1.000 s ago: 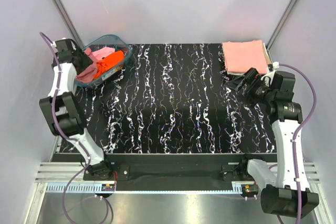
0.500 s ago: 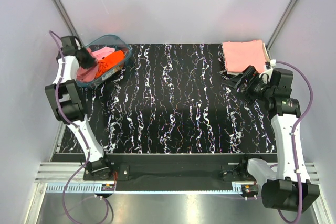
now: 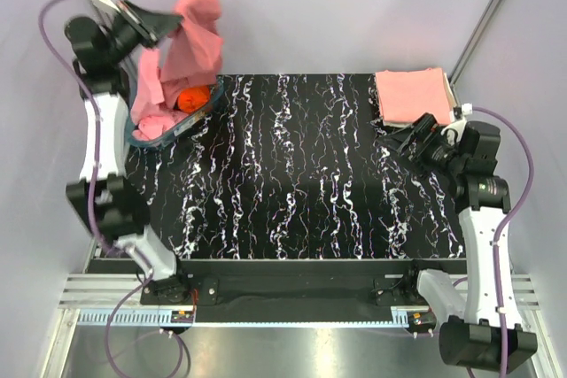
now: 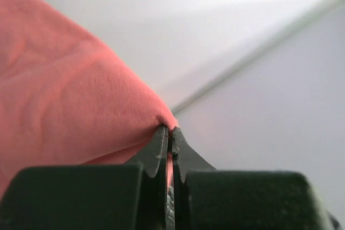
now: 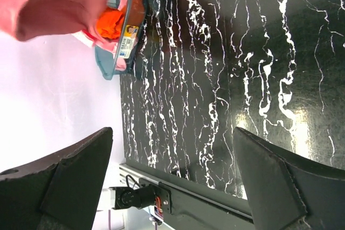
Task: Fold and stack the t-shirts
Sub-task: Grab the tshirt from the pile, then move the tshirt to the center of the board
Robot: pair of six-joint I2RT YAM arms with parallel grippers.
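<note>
– Above the far-left tub (image 3: 191,122), what does your left gripper (image 3: 166,18) have?
– It's clamped tight on a salmon-pink t-shirt (image 3: 200,38) hanging over the tub; an orange t-shirt (image 3: 195,96) lies inside.
– And your right gripper (image 3: 403,141)?
– Spread wide, holding nothing, beside the folded pink t-shirt (image 3: 412,95) at far right.

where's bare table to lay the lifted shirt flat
The whole middle and near side of the table is bare, from the tub at far left across to the folded shirt and open right claw at far right. Only those two far corners are crowded.
</note>
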